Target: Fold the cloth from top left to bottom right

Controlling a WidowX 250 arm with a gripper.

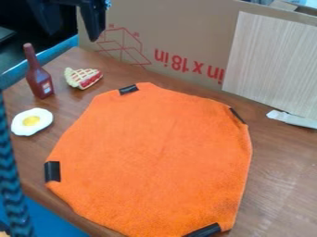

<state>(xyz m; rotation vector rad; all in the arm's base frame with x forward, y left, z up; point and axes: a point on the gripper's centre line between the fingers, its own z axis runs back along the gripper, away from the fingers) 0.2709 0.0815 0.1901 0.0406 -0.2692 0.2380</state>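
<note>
orange cloth (155, 152) (black patches (53, 171))

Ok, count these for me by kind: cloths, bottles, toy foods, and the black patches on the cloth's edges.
Cloth: 1
Bottle: 1
Toy foods, a fried egg and a pie slice: 2
Black patches: 4
Total: 8

An orange cloth (155, 157) with black patches at its edges lies spread on the table (282, 171).

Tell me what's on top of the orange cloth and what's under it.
Four black patches sit along the edge of the orange cloth. It lies on the wooden table; anything else beneath is covered.
</note>
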